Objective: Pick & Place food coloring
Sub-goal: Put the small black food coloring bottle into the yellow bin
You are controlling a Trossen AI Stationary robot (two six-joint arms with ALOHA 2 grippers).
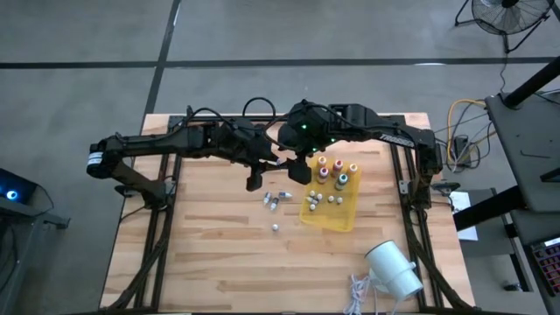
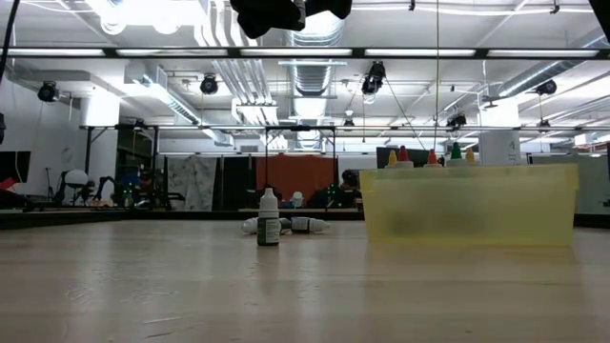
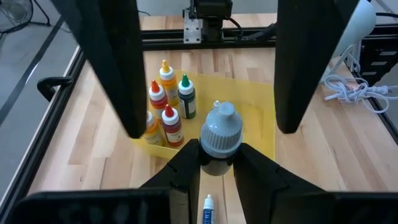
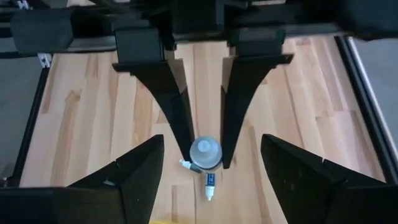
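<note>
Your left hand (image 3: 214,163) is clenched on a small bottle (image 3: 219,132) with a grey-white cap, holding it up above the middle of the tabletop (image 1: 210,254). Your right hand (image 4: 205,180) hangs just beside it with its fingers spread wide, grasping nothing. Coloured-top food coloring bottles (image 1: 335,172) stand in the yellow tray (image 1: 331,219), which sits toward the tabletop's right edge, with tiny vials (image 1: 325,200) beside them. More small vials (image 1: 274,200) lie loose on the wood near the tray. A white cylinder (image 1: 395,269) lies by the near right corner.

Grey-capped bottle (image 3: 219,134) between left end effector (image 3: 214,163) fingers
</note>
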